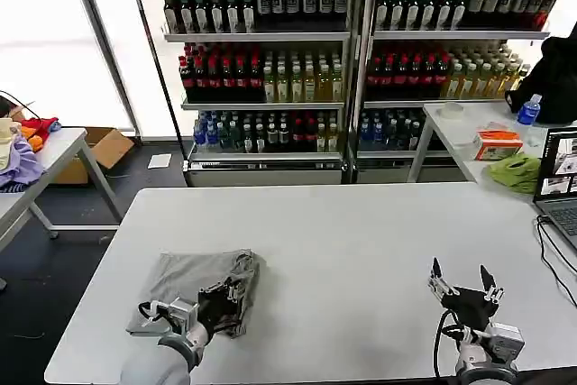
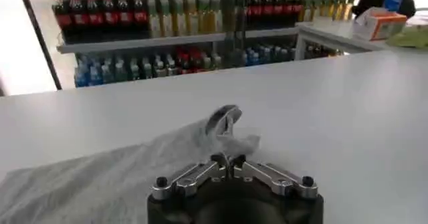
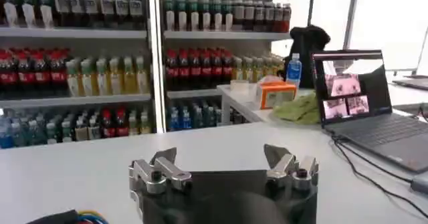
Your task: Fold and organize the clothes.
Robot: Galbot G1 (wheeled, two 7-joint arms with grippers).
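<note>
A light grey T-shirt (image 1: 185, 279) lies folded in a crumpled bundle at the front left of the white table (image 1: 343, 232). My left gripper (image 1: 227, 298) rests on the bundle's right edge. In the left wrist view the left gripper (image 2: 229, 160) is shut, with a thin fold of the grey T-shirt (image 2: 100, 178) pinched between its tips and a ridge of cloth pushed up just beyond them. My right gripper (image 1: 462, 277) hovers over bare table at the front right. It stands open, and in the right wrist view nothing lies within the right gripper (image 3: 224, 162).
A laptop (image 1: 559, 178) and its cable (image 1: 552, 254) occupy the table's right edge. A side table at the back right holds a lime-green cloth (image 1: 516, 171) and an orange box (image 1: 498, 143). Drink shelves (image 1: 270, 69) stand behind. A left table carries purple and orange fabrics (image 1: 22, 146).
</note>
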